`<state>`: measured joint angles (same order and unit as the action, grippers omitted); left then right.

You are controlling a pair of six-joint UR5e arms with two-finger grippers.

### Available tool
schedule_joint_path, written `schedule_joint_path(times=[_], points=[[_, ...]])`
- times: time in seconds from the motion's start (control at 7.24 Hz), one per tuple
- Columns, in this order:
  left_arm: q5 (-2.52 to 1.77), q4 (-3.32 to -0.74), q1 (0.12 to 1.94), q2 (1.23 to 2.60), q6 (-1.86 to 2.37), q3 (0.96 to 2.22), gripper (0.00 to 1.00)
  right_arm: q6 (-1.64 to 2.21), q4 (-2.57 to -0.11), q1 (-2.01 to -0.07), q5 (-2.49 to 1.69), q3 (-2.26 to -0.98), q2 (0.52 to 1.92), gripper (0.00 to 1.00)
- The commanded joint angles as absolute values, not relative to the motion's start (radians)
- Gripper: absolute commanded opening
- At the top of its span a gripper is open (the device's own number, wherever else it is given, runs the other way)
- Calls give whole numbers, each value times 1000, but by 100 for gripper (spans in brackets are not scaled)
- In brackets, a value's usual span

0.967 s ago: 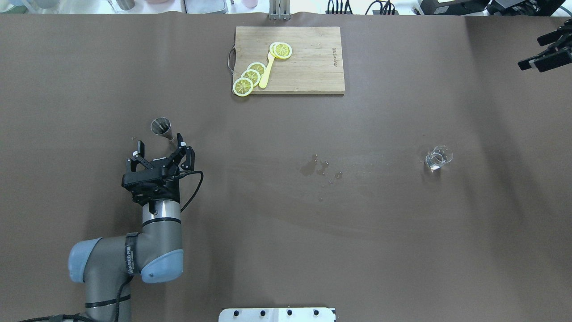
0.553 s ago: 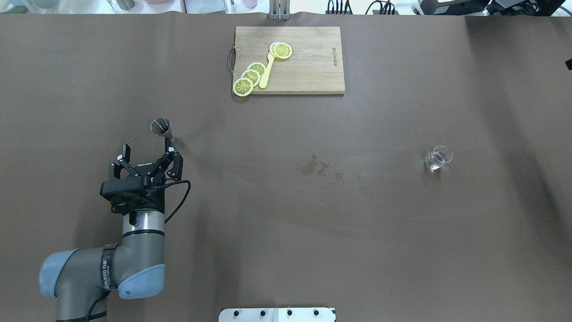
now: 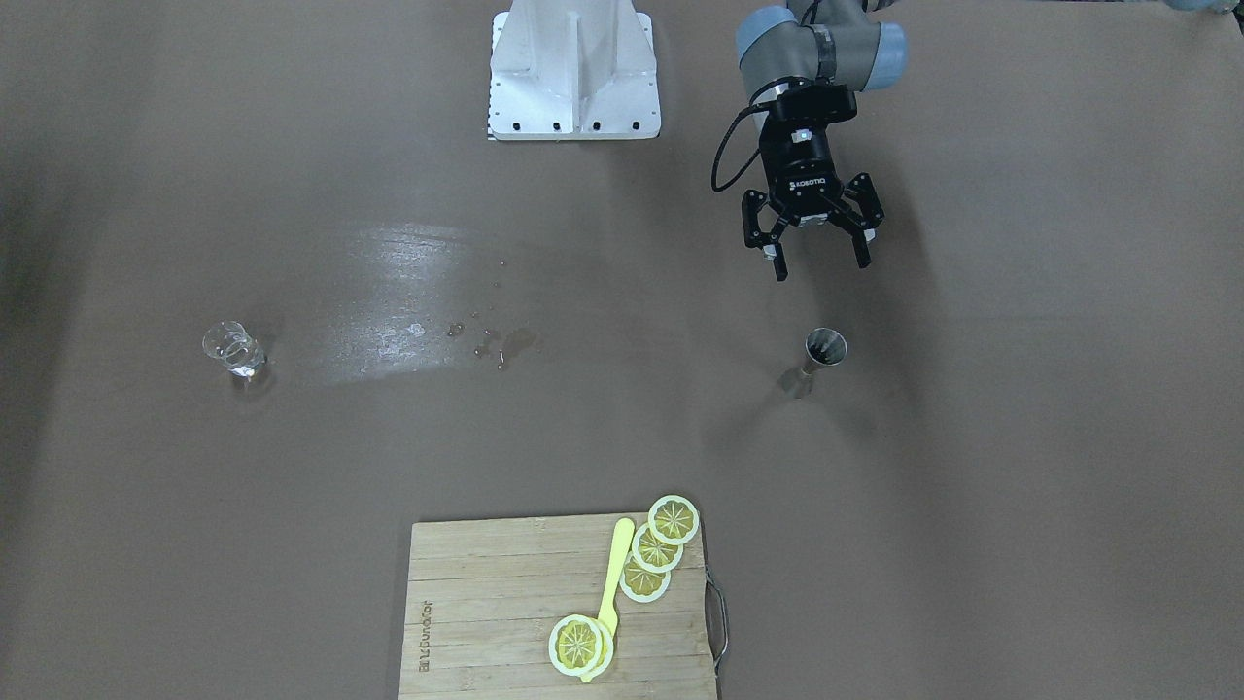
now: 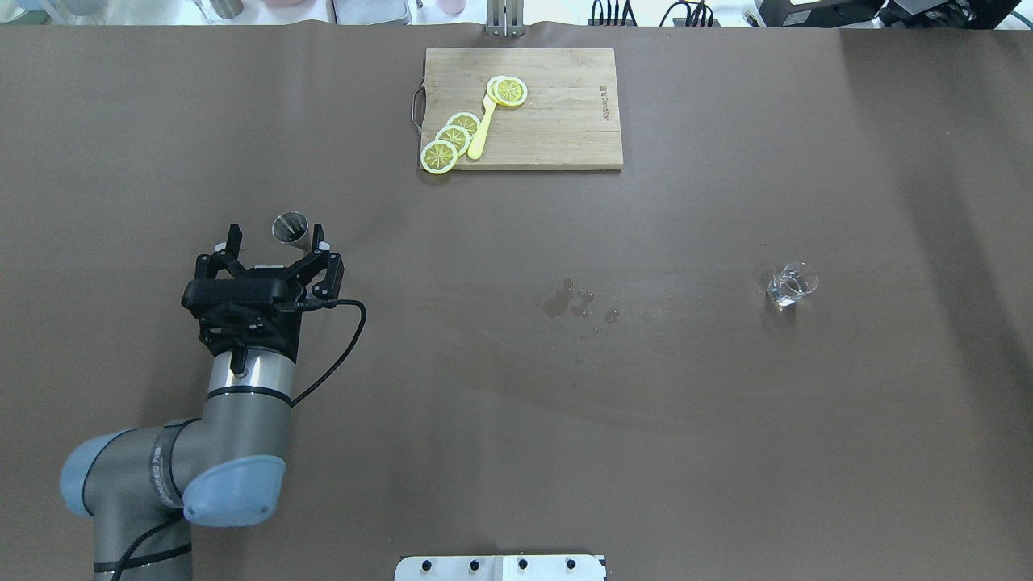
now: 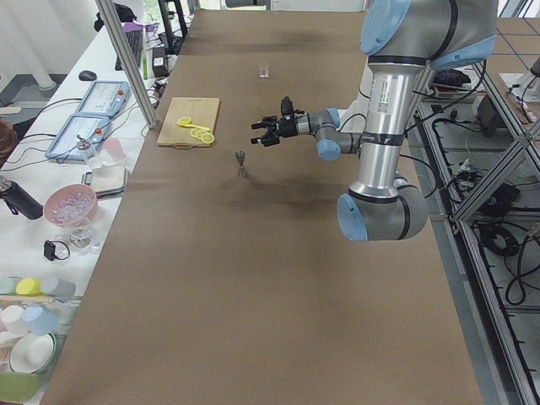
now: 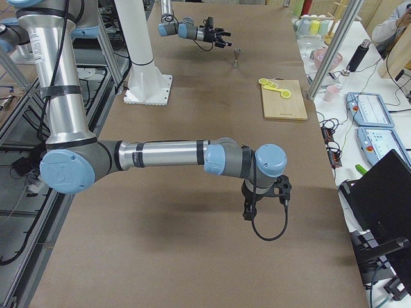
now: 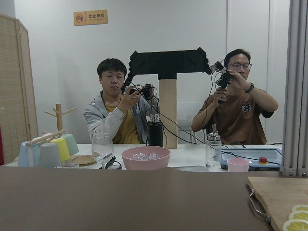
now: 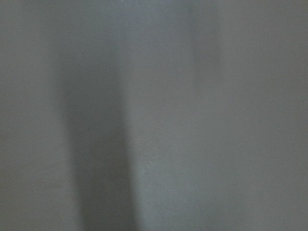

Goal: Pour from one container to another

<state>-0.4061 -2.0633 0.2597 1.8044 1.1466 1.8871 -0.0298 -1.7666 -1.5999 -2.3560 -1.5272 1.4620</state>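
The grey metal jigger [image 4: 290, 227] stands upright on the brown table, left of the middle; it also shows in the front view [image 3: 824, 352] and the left side view [image 5: 241, 159]. My left gripper [image 4: 276, 240] is open and holds nothing. It hovers above the table just on the robot's side of the jigger [image 6: 237, 56], not touching it, as the front view of the left gripper [image 3: 821, 264] shows. The small clear glass [image 4: 791, 284] stands alone far to the right [image 3: 231, 350]. My right gripper [image 6: 255, 204] shows only in the right side view, pointing down; it is open.
A wooden cutting board [image 4: 557, 121] with lemon slices [image 4: 453, 139] and a yellow utensil lies at the far edge. A small wet spill [image 4: 575, 303] marks the table's middle. Two people sit behind the far edge in the left wrist view, beside a pink bowl [image 7: 146, 158].
My left arm first drew back and left, then rose, and its open fingers now sit close by the jigger. The right gripper has left the overhead view at the right edge.
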Motion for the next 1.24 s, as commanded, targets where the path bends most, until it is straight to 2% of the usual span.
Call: schedule_joint_path(times=[0.0, 0.14, 0.28, 0.41, 0.55, 0.83, 1.11], points=[[-663, -2181, 430, 1874, 758, 1899, 99, 1, -1766, -1608, -2318, -1586, 1551, 100], [-808, -2177, 521, 1897, 655, 1888, 99, 44, -1766, -1614, -2319, -1632, 1595, 100], [-995, -2178, 626, 1905, 532, 1869, 99, 48, -1764, -1612, -2319, -1735, 1697, 100], [-1149, -2180, 715, 1908, 462, 1832, 99, 32, -1737, -1612, -2318, -1753, 1719, 100], [-1260, -2180, 768, 1908, 460, 1792, 99, -6, -1609, -1611, -2272, -1744, 1729, 100], [-1576, -2163, 930, 1905, 459, 1722, 99, 4, -1569, -1609, -2276, -1720, 1726, 100], [-1762, -2145, 1027, 1898, 459, 1625, 99, 2, -1508, -1608, -2275, -1643, 1697, 100]])
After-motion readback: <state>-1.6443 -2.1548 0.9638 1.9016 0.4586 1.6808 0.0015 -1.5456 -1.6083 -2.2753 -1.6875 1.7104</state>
